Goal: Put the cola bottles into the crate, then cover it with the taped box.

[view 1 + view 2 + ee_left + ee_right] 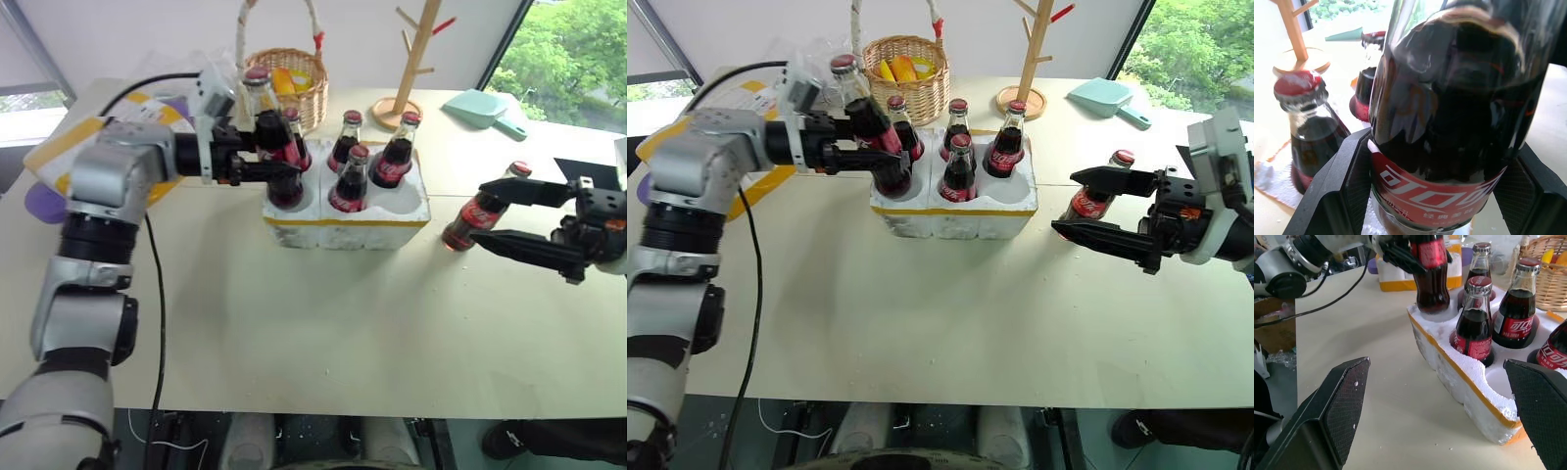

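Observation:
The white styrofoam crate (pixel 345 223) stands mid-table with several cola bottles upright in its wells, one of them at the front middle (pixel 350 182). My left gripper (pixel 274 157) is shut on another cola bottle (pixel 1449 98). That bottle leans, its base at the crate's front-left well. The front-right well (pixel 404 201) is empty. Right of the crate a further bottle (pixel 478 211) stands on the table. My right gripper (pixel 1066 202) hovers open beside it, and the right wrist view shows nothing between its fingers. The taped box (pixel 73 137) lies at the far left, behind my left arm.
A wicker basket (pixel 289 83) sits just behind the crate. A wooden peg rack (pixel 416 59) and a teal dustpan (pixel 482 110) stand at the back right. A black cable (pixel 157 294) hangs along my left arm. Bare tabletop stretches in front of the crate.

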Controlling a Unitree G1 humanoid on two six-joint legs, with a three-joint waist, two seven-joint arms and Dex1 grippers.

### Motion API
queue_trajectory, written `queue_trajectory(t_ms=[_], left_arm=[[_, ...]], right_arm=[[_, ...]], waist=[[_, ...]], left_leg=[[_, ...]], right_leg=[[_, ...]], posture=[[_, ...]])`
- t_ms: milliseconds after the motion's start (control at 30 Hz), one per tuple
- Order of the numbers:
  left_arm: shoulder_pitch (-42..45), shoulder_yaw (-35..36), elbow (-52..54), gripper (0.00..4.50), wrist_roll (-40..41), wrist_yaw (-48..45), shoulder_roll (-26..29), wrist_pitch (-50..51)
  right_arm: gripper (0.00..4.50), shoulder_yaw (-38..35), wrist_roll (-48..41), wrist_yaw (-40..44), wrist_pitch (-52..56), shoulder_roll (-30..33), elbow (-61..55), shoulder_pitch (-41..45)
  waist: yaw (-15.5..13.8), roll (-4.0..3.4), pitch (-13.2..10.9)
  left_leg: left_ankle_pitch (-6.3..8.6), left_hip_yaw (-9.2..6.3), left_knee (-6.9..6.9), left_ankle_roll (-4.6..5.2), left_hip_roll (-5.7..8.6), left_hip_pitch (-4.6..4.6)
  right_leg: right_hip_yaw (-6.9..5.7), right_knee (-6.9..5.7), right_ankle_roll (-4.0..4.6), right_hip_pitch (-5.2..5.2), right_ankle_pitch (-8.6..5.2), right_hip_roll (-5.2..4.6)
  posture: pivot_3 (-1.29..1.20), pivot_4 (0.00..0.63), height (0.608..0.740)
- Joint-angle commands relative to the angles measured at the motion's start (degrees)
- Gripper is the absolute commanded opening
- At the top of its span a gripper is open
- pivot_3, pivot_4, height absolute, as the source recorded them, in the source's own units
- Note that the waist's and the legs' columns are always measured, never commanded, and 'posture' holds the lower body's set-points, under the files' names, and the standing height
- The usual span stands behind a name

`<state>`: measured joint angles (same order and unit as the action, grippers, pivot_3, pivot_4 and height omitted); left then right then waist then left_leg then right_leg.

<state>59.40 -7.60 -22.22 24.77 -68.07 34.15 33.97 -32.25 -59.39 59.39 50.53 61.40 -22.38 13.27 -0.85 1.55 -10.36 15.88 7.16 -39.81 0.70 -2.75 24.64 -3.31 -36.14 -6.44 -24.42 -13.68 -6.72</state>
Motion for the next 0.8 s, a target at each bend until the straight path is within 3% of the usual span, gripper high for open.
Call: queue_trajectory(t_ms=[33,500,567,633,800], left_arm=[[3.4,1.3,-0.2,2.79,-0.8,-0.7,-1.4,-3.0],[-5.2,-2.7,0.5,2.79,-10.3,-0.8,0.8,-7.8],[-5.8,-2.1,0.4,3.84,-10.5,0.1,0.7,-7.6],[-6.1,-1.2,1.0,4.48,-10.2,0.4,0.8,-7.1],[-7.2,4.1,7.2,4.48,-5.3,-0.5,3.9,-1.7]], right_arm=[[4.5,-2.4,-1.3,-0.9,-0.7,-0.6,-1.6,-0.5],[4.5,-0.7,-0.7,-2.1,-3.3,-3.1,-2.5,-1.3],[4.5,-0.3,-0.6,-2.0,-3.5,-3.1,-2.2,-1.1],[4.5,-0.1,-0.6,-1.9,-3.8,-3.0,-1.9,-1.0],[4.5,0.3,-0.3,-1.0,-4.3,-2.4,-1.1,-0.8]], waist=[[0.1,0.0,0.0],[0.5,-0.05,0.0],[0.7,-0.1,0.1],[0.6,-0.1,0.1],[0.4,-0.11,0.1]], left_leg=[[0.01,-0.01,-0.04,0.03,0.0,0.02],[0.08,-0.04,-0.08,0.13,-0.03,0.02],[0.17,-0.03,-0.08,0.3,-0.05,-0.03],[0.18,-0.01,-0.07,0.3,-0.06,-0.05],[0.18,-0.01,-0.1,0.32,-0.06,-0.04]], right_leg=[[0.0,0.0,0.0,0.0,0.0,0.0],[0.0,-0.04,-0.03,-0.02,0.02,0.01],[0.0,-0.07,-0.03,-0.01,0.02,0.01],[0.0,-0.08,-0.03,-0.01,0.02,0.01],[0.02,-0.08,-0.03,0.01,0.02,0.0]], posture=[[0.0,0.15,0.74],[0.0,0.15,0.74],[0.0,0.15,0.74],[0.0,0.15,0.74],[0.0,0.15,0.74]])
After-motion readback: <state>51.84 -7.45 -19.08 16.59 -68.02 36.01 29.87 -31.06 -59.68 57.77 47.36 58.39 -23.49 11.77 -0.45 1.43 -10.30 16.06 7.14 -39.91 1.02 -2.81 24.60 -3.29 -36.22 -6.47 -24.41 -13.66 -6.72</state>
